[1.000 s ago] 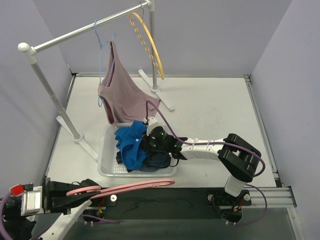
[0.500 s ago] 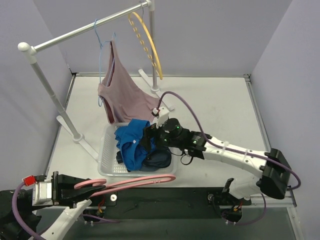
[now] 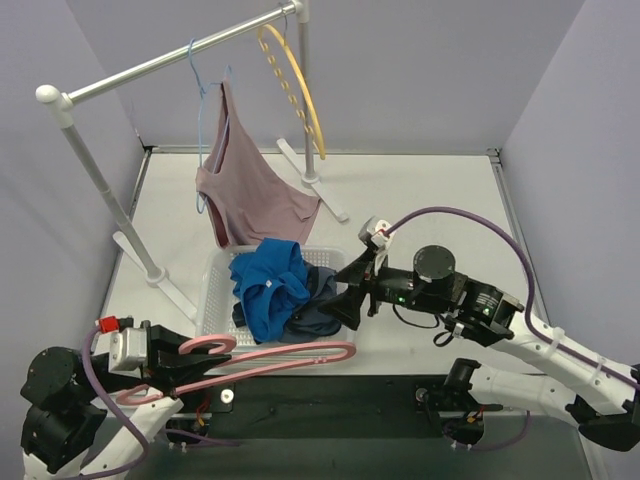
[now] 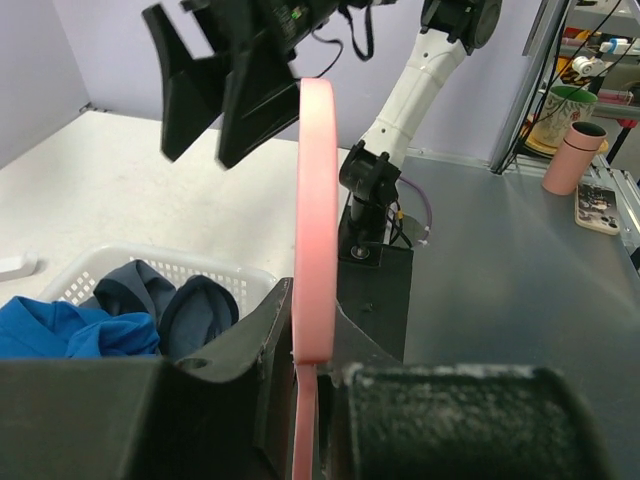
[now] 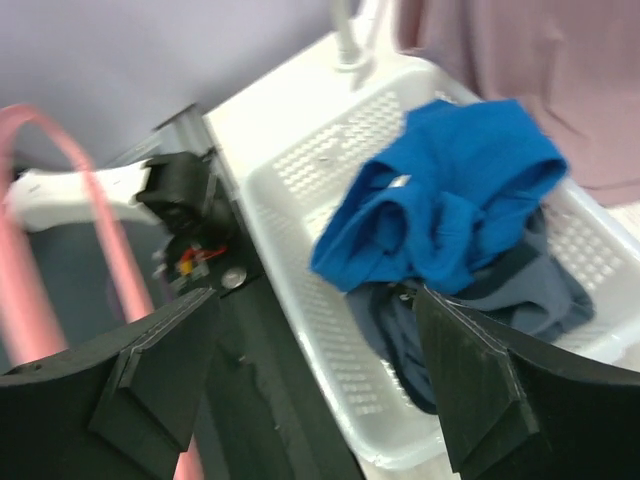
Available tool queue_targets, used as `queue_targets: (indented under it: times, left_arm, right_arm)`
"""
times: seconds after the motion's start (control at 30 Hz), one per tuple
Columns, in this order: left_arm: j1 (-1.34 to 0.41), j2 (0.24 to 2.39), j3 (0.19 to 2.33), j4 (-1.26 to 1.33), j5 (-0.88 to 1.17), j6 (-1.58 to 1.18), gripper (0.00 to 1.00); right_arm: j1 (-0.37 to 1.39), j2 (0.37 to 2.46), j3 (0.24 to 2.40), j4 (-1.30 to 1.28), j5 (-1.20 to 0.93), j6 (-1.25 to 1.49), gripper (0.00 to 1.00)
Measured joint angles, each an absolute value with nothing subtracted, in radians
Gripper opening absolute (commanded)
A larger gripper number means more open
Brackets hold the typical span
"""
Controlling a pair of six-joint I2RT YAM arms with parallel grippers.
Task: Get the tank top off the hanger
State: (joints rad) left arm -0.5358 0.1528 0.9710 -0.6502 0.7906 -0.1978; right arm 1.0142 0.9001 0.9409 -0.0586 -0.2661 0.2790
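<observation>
The tank top (image 3: 250,195) is a plain dusty mauve, hung on a thin light-blue hanger (image 3: 197,90). The yellow hanger (image 3: 292,85) seems dotted with small holes. The white perforated basket (image 3: 212,318) holds a bright blue garment (image 3: 265,285) and a dark slate-blue garment (image 3: 315,320). The pink hanger (image 4: 317,220) is one solid colour.

Pale lavender walls (image 3: 450,70) enclose white tabletop (image 3: 430,200) (matte); cluttered shelving (image 4: 590,70) off beyond.

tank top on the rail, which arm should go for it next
Right. The right hand is open and empty by the basket, nearer the hanging tank top. The left hand is shut on the pink hanger at the near edge.
</observation>
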Motion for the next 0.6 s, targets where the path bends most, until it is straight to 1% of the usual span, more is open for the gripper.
queue_targets:
  times: [0.2,0.33,0.43,0.47,0.53,0.6]
  left_arm:
    - [-0.536,0.160,0.917,-0.642,0.789,-0.200,0.00]
    - [-0.536,0.171,0.908,-0.624,0.789,-0.208,0.00]
    - [-0.536,0.176,0.907,-0.613,0.790,-0.214,0.00]
    - [-0.536,0.179,0.907,-0.608,0.790,-0.218,0.00]
    - [-0.536,0.184,0.907,-0.598,0.791,-0.225,0.00]
    - [-0.536,0.188,0.907,-0.583,0.791,-0.232,0.00]
  right_arm:
    - [1.015,0.827,0.930,-0.065,-0.565,0.220,0.73]
    - [1.019,0.819,0.894,-0.084,-0.710,0.176,0.72]
    - [1.029,0.816,0.866,-0.097,-0.778,0.152,0.65]
    - [1.034,0.815,0.859,-0.101,-0.792,0.146,0.61]
    - [1.043,0.815,0.848,-0.106,-0.805,0.130,0.57]
    - [1.048,0.815,0.841,-0.114,-0.812,0.122,0.50]
